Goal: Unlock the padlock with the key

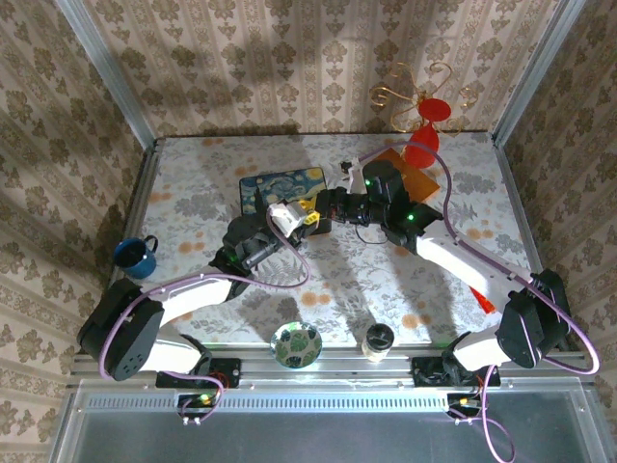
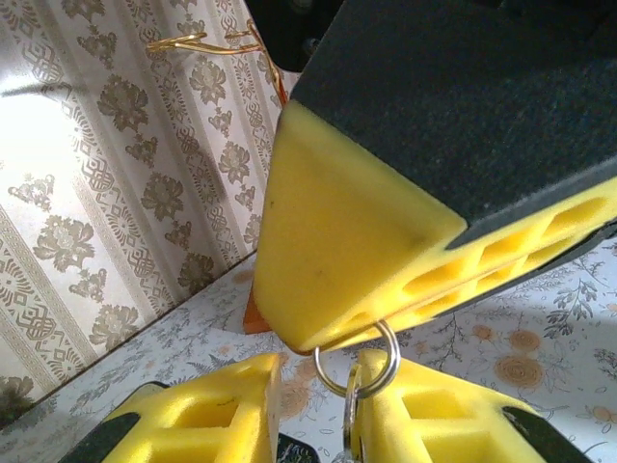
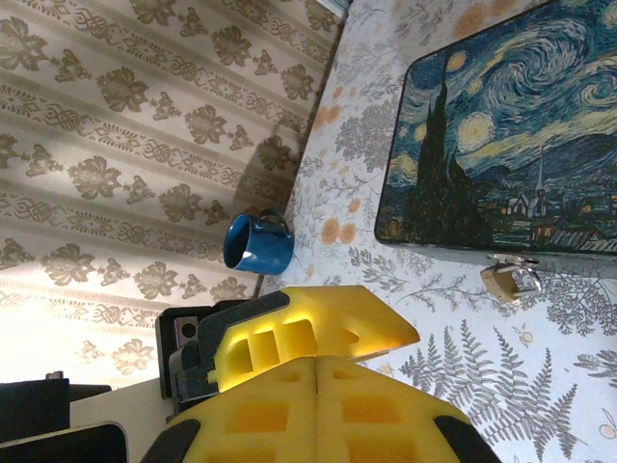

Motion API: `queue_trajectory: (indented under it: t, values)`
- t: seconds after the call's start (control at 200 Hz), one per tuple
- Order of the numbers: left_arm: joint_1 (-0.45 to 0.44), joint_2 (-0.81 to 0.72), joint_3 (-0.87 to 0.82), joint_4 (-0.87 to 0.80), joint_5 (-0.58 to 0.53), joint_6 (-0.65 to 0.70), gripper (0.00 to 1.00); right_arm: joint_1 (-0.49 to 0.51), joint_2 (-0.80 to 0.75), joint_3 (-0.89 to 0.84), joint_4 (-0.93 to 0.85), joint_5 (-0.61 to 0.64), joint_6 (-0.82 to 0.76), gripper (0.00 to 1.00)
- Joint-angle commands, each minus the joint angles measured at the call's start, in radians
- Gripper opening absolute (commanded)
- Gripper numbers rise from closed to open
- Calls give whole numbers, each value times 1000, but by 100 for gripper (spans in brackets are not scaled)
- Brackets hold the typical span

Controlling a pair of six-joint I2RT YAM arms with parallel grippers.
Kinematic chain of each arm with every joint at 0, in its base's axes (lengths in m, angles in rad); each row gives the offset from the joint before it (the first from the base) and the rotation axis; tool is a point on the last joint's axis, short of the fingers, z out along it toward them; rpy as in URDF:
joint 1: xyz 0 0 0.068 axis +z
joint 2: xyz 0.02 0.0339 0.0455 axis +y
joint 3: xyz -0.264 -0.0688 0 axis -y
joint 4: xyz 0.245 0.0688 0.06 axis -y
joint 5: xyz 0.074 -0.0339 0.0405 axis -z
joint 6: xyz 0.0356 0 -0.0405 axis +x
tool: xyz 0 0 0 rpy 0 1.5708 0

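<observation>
The two robot arms meet over the middle of a floral-patterned table [image 1: 193,193], near a box painted with a starry night sky [image 1: 280,183].

The right gripper [image 3: 318,376] has its yellow fingers pressed together. The left wrist view shows it from below, pinching a thin metal key ring [image 2: 390,371] at its fingertip. The key [image 2: 351,415], slim and silvery, hangs from that ring.

The left gripper [image 2: 323,376] sits just under the right gripper. Its yellow fingers are partly spread, one on each side of the hanging key. The key lies against one finger, with a gap to the other, so it does not look pinched there yet.

The padlock [image 3: 509,280], small and brass-coloured, lies on the table right beside the near edge of the painted box, well apart from the key. Neither gripper touches it. Whether its shackle is closed is too small to tell. A blue mug [image 3: 253,241] stands far off by the wall.

Progress looks early. The key is lifted and seems to be passing from one gripper to the other. Steadying the padlock, inserting the key and turning it all appear to remain.
</observation>
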Motion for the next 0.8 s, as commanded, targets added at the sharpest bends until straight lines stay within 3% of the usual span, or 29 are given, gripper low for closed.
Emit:
queue_trajectory:
  t: [0.0,0.795]
  values:
    - [-5,13,19,32,-7,19,28,7,-27,-11,32,-21,14,0]
    - [-2,37,-11,15,-51,23,23,10,-27,-11,33,-15,19,0]
